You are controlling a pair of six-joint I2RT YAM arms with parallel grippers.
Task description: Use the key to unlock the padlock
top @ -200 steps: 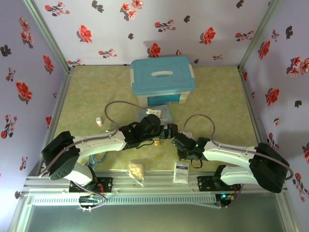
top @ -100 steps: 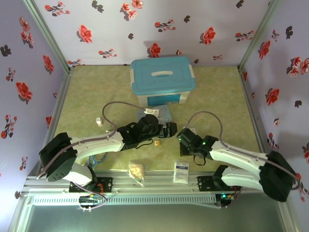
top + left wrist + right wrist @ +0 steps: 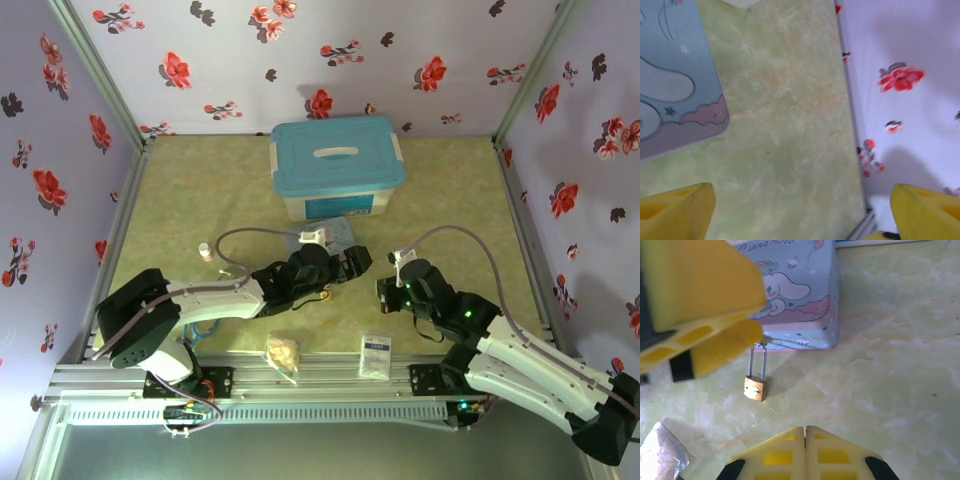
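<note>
- Left gripper (image 3: 800, 206): fingers (image 3: 677, 207) released and spread wide, with bare worktop (image 3: 785, 125) between them in the left wrist view.
- Right gripper (image 3: 805, 434): fingers clenched, yellow pads pressed flat together with nothing between them. It is raised well above the worktop and points at the padlock.
- Padlock (image 3: 755, 388): rests on the worktop just in front of the cartoon-print tin (image 3: 800, 300), between the two grippers. The brass body is toward the right gripper and the thin shackle runs toward the tin.
- The top of the shackle meets the lower edge of a left finger (image 3: 722, 347) in the right wrist view. Whether they touch cannot be told.
- Overhead, both grippers (image 3: 345, 265) (image 3: 388, 290) sit close together at mid-worktop, in front of the blue-lidded box (image 3: 338, 165).
- A white sachet (image 3: 376, 355) and a clear bag (image 3: 282, 352) lie at the near edge.
</note>
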